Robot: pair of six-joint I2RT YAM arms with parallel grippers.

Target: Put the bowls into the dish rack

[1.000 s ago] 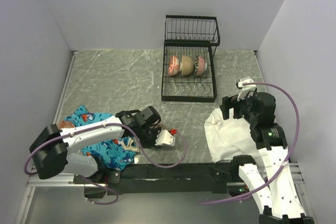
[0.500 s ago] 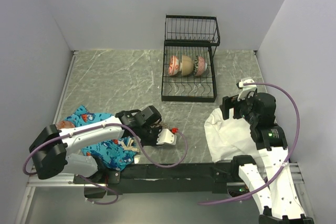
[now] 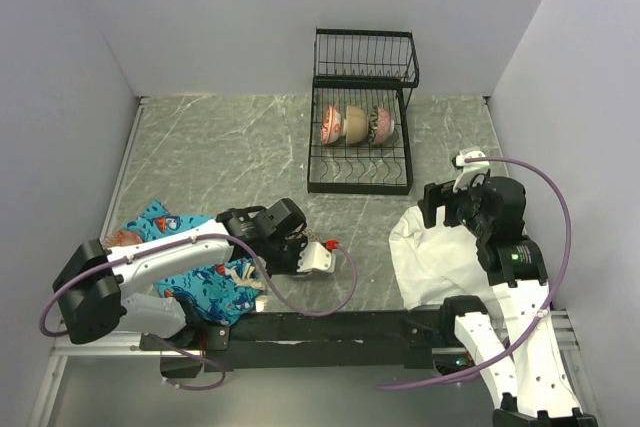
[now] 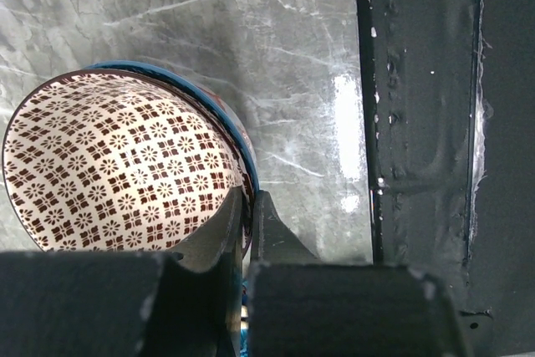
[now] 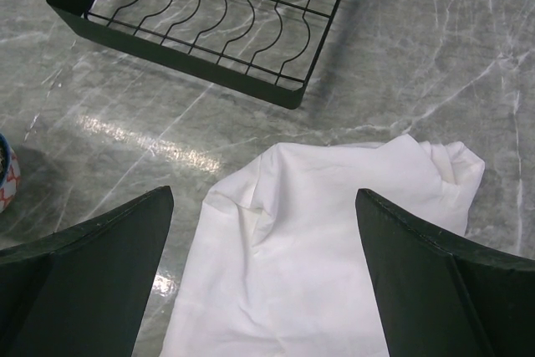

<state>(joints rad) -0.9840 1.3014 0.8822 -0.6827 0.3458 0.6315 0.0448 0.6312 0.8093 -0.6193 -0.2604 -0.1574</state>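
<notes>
- Step in hand: grasp of the next bowl. The left tool (image 4: 247, 200) is pinched narrow on the rim of the patterned bowl (image 4: 117, 165), one finger inside the wall and one outside.
- The patterned bowl has a brown-and-white flower grid inside and a dark brown rim. It sits at the near middle of the surface (image 3: 220, 157), just right of the blue printed cloth (image 3: 190, 267).
- In the top view the bowl is mostly hidden under the left wrist; only a bit of brown-and-white shows. Whether it is off the surface yet, cannot tell.
- The dish rack (image 3: 360, 147) stands far and right of centre, well apart from the held bowl.
- Three bowls (image 3: 353, 124) stand on edge in the far row of the rack's base. The near wire slots show none.
- The right tool (image 5: 263, 198) has its jaws spread wide and holds nothing, hovering over the white cloth (image 5: 334, 248) at near right.
- Judged progress: three loaded, one in the grip; another loose bowl shows beneath it.
- The next move likely calls for a lift clear of the surface, then a carry far and right to the rack.
- The bowl then needs tipping on edge and lowering into a free slot just near of the three.
- Risk: a rim pinch is thin, so the bowl could swing or slip during the carry.
</notes>
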